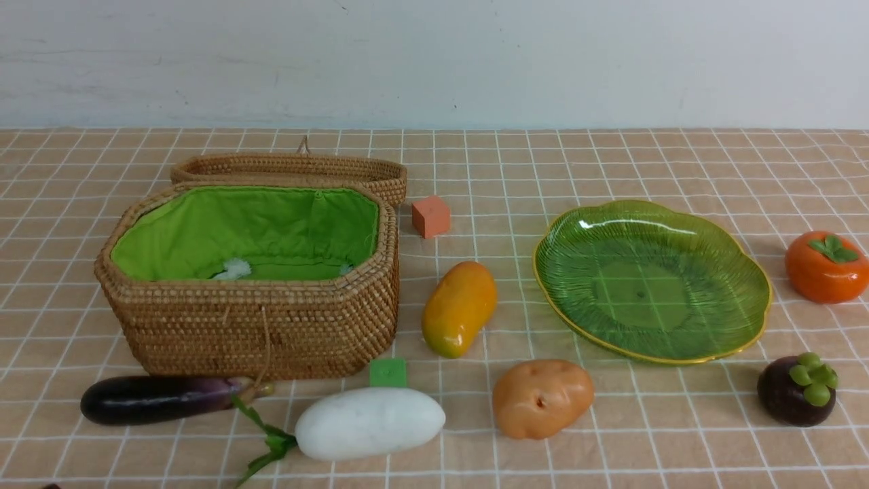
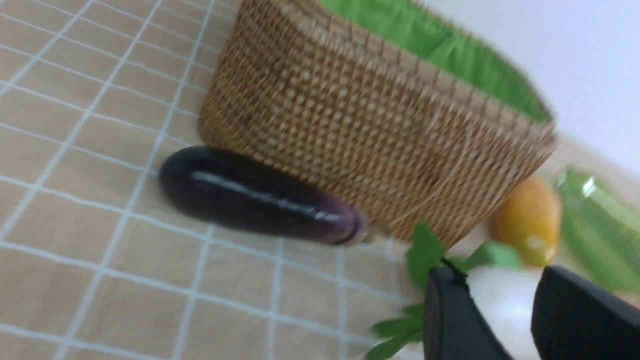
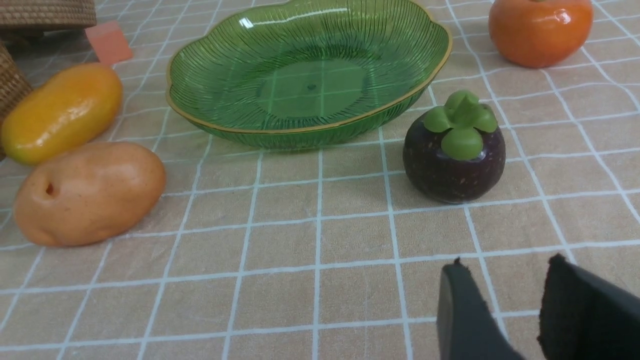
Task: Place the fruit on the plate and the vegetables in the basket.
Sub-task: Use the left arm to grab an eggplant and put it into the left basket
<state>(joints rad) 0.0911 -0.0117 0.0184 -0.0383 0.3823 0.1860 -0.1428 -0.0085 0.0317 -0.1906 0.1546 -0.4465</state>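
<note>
The open wicker basket point(image 1: 251, 326) stands at the left and the green plate point(image 1: 740, 326) at the right, bare. The eggplant point(image 1: 156, 399), radish point(image 1: 370, 422) and potato point(image 1: 542, 398) lie along the front. The mango point(image 1: 459, 309) lies between basket and plate. The persimmon point(image 1: 825, 268) and mangosteen point(image 1: 794, 390) sit to the right of the plate. Neither gripper shows in the front view. My left gripper point(image 2: 495, 280) is open, and the radish point(image 2: 505, 310) shows through its gap, with the eggplant point(image 2: 255, 196) nearby. My right gripper point(image 3: 507, 265) is open and empty, short of the mangosteen point(image 3: 452, 160).
The basket's lid point(image 1: 292, 168) lies flat behind it. A small orange cube point(image 1: 430, 216) sits beside the lid. A small green block point(image 1: 387, 373) sits at the basket's front right corner. A white wall runs behind the checked tablecloth.
</note>
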